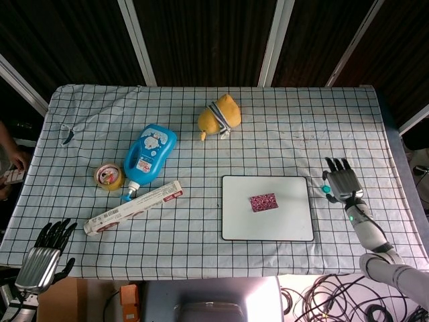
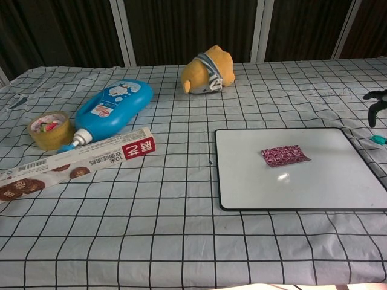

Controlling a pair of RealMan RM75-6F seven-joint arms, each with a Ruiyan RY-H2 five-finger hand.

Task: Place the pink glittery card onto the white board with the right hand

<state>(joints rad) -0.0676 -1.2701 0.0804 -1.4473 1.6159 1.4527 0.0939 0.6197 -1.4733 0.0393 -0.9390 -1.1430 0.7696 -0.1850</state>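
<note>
Placement step complete: pink glittery card (image 1: pixel 263 201) flat on white board (image 1: pixel 238 225), left of empty, spread right hand (image 1: pixel 342 180); next, withdrawal only.

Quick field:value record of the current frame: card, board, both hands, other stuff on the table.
card: pink glittery card lies flat on the white board, nothing touching it
board: on the checked cloth, right half of the table
right hand: right hand off the board's right edge, fingers spread, holds nothing
left hand: left hand at the table's near-left corner, holds nothing
other items: blue bottle, tape roll, long box, yellow plush toy
task state: card looks placed
</note>
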